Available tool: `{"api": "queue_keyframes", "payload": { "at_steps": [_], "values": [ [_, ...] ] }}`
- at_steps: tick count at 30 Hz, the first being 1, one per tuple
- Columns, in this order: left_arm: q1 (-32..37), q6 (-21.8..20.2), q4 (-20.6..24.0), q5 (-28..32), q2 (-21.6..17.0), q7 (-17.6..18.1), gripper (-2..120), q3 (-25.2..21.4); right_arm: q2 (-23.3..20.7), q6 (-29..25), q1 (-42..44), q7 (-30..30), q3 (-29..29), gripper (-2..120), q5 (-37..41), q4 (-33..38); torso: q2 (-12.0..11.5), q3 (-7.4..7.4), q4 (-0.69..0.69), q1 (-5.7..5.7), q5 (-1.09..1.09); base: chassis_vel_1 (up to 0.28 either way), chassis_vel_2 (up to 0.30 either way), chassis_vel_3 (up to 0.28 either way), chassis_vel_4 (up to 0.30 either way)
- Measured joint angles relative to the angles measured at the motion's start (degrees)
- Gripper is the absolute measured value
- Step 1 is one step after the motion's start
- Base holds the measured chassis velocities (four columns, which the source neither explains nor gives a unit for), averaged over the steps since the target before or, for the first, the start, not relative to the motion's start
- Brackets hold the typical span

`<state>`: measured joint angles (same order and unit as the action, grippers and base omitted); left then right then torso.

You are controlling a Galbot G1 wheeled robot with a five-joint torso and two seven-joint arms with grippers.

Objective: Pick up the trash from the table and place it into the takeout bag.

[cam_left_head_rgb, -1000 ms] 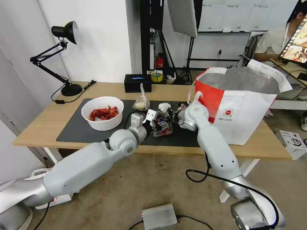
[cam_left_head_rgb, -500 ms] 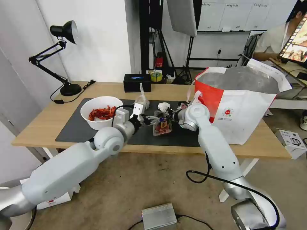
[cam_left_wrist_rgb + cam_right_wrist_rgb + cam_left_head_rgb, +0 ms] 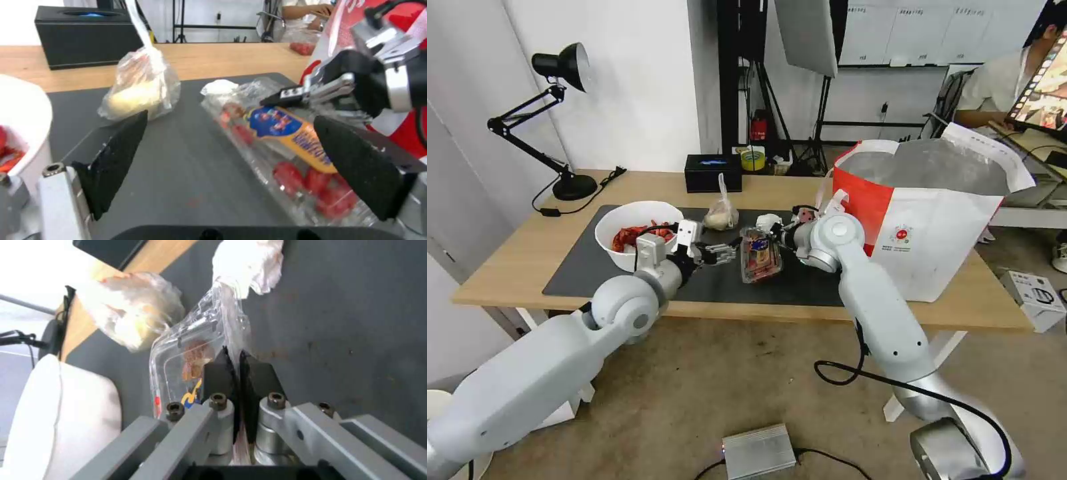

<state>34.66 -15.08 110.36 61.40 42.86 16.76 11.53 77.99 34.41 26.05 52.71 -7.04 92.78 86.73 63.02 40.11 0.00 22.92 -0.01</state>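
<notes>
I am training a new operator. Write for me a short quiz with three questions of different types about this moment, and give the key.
1. True or false: the right gripper is pinched on an edge of the clear tomato box.
2. The left gripper is: A) open, beside the tomato box; B) shut on the bowl; C) inside the takeout bag.
3. Fill in: the knotted bag lies on the dark ___.

Key: 1 true; 2 A; 3 mat.
</notes>
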Motion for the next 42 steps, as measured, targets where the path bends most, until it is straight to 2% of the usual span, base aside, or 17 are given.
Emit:
{"api": "queue_keyframes", "payload": {
  "at_steps": [10, 13, 14, 15, 19, 23, 32, 39, 42],
  "values": [
    [4.7, 0.0, 2.0, -0.2, -1.7, 0.1, 100, -5.0, -2.6, -0.1, -0.6, 1.2, 0.2, 1, 3.9, 6.5, 0.0, 0.0, -0.01, 0.0, 0.01, 0.0, 0.0, 0.0, 0.0],
    [9.1, 0.0, 3.7, -0.5, -2.4, 0.4, 100, -9.2, -3.1, -0.2, -2.0, 1.6, 0.6, 1, 5.5, 8.7, 0.0, 0.0, -0.02, 0.0, 0.0, 0.0, 0.0, 0.0, 0.0],
    [9.1, 0.0, 3.7, -0.5, -2.4, 0.4, 100, -9.2, -3.1, -0.2, -2.0, 1.6, 0.6, 1, 5.5, 8.7, 0.0, 0.0, -0.02, 0.0, 0.0, 0.0, 0.0, 0.0, 0.0],
    [11.7, 0.0, 4.7, -0.6, -3.0, 0.7, 100, -11.9, -3.0, -0.2, -2.7, 1.7, 0.8, 1, 6.0, 9.3, 0.0, 0.0, -0.01, 0.0, 0.0, 0.0, 0.0, 0.0, 0.0],
    [15.9, 0.2, 6.3, -0.8, -4.2, 1.0, 100, -15.8, -3.2, -0.3, -3.8, 1.9, 0.9, 1, 6.9, 11.4, 0.0, -0.01, 0.03, -0.01, 0.0, 0.0, 0.0, 0.0, 0.0],
    [18.9, 0.5, 7.3, -0.9, -4.3, 1.1, 100, -18.6, -3.7, -0.4, -4.1, 2.1, 0.7, 1, 7.1, 12.7, 0.0, 0.0, -0.02, 0.0, 0.01, 0.0, 0.0, 0.0, 0.0],
    [24.5, 1.0, 9.0, -1.7, -4.4, 1.0, 100, -23.3, -4.5, -0.6, -4.7, 2.3, -0.1, 1, 7.9, 14.3, 0.0, 0.0, 0.0, -0.01, 0.01, 0.0, 0.0, 0.0, 0.0],
    [27.5, 1.0, 10.2, -2.1, -3.5, 1.0, 100, -26.2, -5.8, -1.7, -7.9, 3.2, -1.5, 1, 9.9, 15.6, 0.0, -0.01, -0.01, 0.0, 0.0, 0.0, 0.0, 0.0, 0.0],
    [30.0, 1.0, 11.2, -2.3, -3.0, 1.0, 100, -28.9, -6.4, -2.0, -10.6, 3.6, -1.7, 1, 11.1, 15.8, 0.0, 0.0, -0.01, 0.0, 0.01, 0.0, 0.0, 0.0, 0.0]
  ]
}}
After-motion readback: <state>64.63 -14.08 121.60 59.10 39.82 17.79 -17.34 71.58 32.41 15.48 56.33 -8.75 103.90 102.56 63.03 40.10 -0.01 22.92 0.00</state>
